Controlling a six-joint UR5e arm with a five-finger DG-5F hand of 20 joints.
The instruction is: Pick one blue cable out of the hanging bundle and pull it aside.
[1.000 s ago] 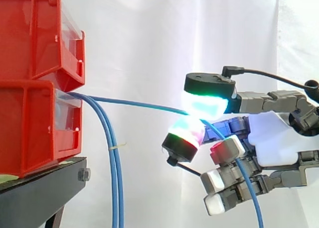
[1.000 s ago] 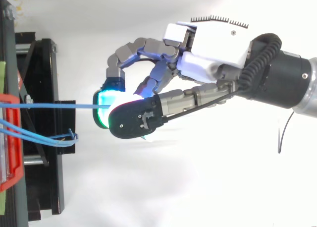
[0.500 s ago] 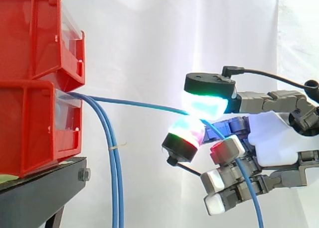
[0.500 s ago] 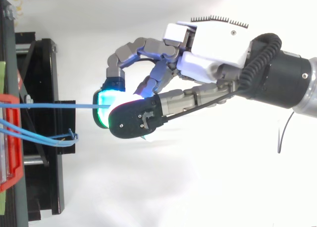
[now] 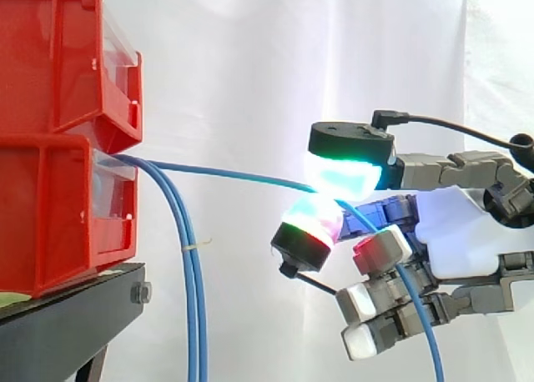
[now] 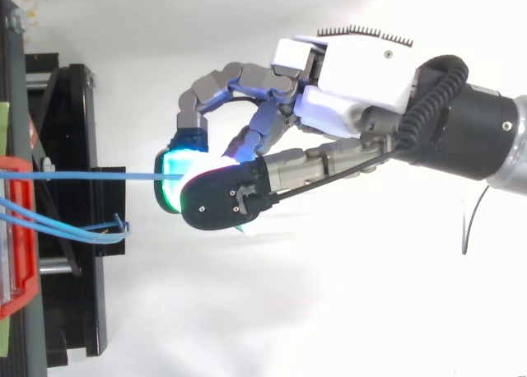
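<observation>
Centre-right of the side view: grey-and-white robot hand, pinching one thin blue cable between two glowing fingertips, with the other fingers curled underneath. Drawn almost level from the lower stacked red plastic bin at left, well apart from the hanging bundle of blue cables beside the black stand. Held out sideways, apparently to keep it separated; pull-aside judged nearly done.
</observation>
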